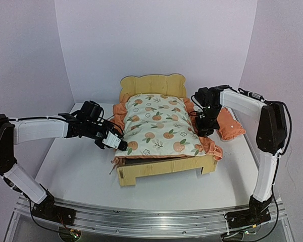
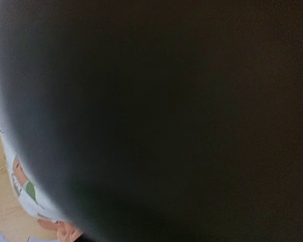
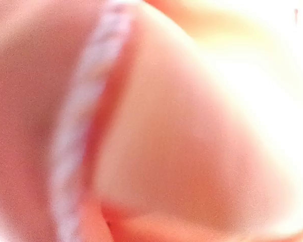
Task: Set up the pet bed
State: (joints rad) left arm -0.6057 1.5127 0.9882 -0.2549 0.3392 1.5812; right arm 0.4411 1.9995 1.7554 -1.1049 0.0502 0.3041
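white table [image 1: 76, 174] bears pet bed [image 1: 161, 170] (mattress [image 1: 159, 121] on)

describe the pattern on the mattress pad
White mattress pad printed with oranges and green leaves, orange ruffled edge; top external view.

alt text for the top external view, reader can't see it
A small plywood pet bed with a scalloped headboard sits on a white table, an orange-print ruffled mattress pad lying on it. The left gripper is at the pad's left edge and the right gripper at its right ruffle. A small orange pillow lies right of the bed.
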